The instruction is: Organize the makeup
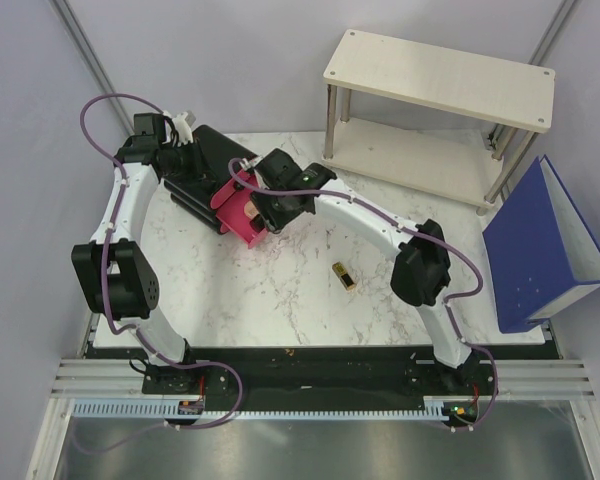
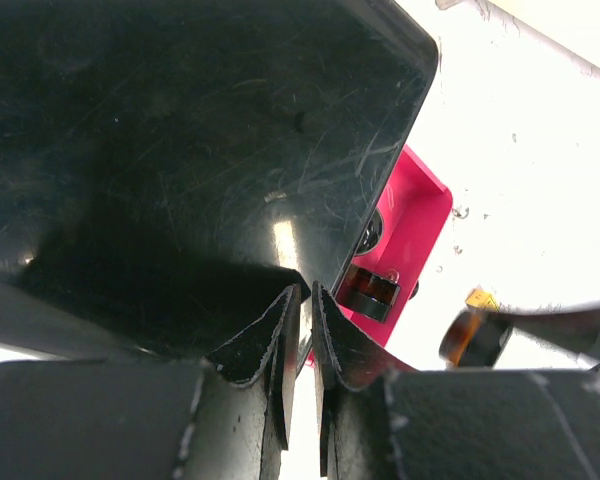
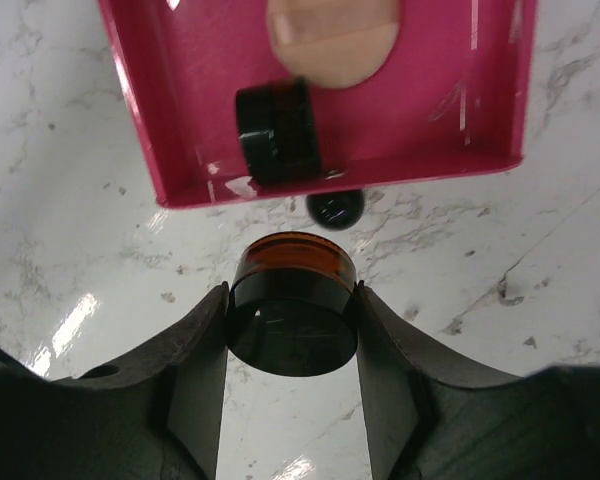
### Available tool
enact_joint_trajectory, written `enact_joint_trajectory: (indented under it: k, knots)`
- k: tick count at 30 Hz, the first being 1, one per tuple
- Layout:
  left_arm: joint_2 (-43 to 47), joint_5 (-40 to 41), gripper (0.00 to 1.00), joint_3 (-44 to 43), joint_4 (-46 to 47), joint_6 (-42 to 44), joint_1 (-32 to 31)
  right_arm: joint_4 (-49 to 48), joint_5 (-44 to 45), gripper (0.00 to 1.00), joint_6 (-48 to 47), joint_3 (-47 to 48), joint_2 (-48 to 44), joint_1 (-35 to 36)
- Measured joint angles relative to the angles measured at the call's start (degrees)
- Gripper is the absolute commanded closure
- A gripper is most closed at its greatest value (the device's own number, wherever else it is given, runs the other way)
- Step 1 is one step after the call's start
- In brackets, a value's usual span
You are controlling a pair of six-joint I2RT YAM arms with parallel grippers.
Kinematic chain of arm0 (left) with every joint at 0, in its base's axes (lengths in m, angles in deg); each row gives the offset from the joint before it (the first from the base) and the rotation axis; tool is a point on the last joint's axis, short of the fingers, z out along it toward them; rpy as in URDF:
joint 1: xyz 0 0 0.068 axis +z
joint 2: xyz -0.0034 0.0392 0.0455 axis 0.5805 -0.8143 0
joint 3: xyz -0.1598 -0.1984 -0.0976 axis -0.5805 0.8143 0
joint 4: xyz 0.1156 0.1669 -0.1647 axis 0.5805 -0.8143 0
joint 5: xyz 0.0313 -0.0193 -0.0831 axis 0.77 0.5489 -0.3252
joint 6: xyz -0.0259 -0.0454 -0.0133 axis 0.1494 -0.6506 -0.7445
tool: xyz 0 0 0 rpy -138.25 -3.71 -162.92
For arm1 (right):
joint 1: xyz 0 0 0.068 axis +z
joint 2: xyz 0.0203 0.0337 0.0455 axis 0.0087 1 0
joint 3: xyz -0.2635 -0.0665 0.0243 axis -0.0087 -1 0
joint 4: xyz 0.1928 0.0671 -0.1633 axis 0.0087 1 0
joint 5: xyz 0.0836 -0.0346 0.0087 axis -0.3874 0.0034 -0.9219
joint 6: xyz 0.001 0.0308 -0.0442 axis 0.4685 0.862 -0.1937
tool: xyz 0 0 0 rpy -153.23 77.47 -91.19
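The left jaws stand together, only a sliver between their tips, pressed up against the black box [image 2: 180, 130]. Just right of them the pink drawer [image 2: 420, 215] juts out of the box. Inside it lie a black-lidded jar [image 3: 275, 130], on its side at the end nearest the right jaws, and a peach compact [image 3: 332, 40] beyond it. The right jaws are clamped on an amber jar [image 3: 292, 315] with a black lid, held just short of the drawer's front. A gold-and-black lipstick [image 1: 345, 277] lies on the worktop [image 1: 280, 300], well apart from both jaws.
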Motion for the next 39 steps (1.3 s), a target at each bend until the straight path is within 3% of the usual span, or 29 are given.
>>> enact_joint_trajectory:
  k: [10,23,33,39]
  knots:
    - [0.39,0.02,0.8,0.46,0.02,0.0,0.0,-4.92,-0.17,0.76,3.19,5.88,3.45,-7.65]
    - [0.37,0.02,0.8,0.46,0.0,0.0,0.0,-10.08,-3.37,0.7,7.82,8.7,10.58,-8.35]
    - [0.35,0.02,0.8,0.42,0.0,0.0,0.0,-10.6,-3.65,0.42,9.92,8.7,11.54,-8.35]
    - [0.33,0.02,0.8,0.42,0.0,0.0,0.0,-11.26,-3.67,0.34,10.73,8.7,11.54,-8.35]
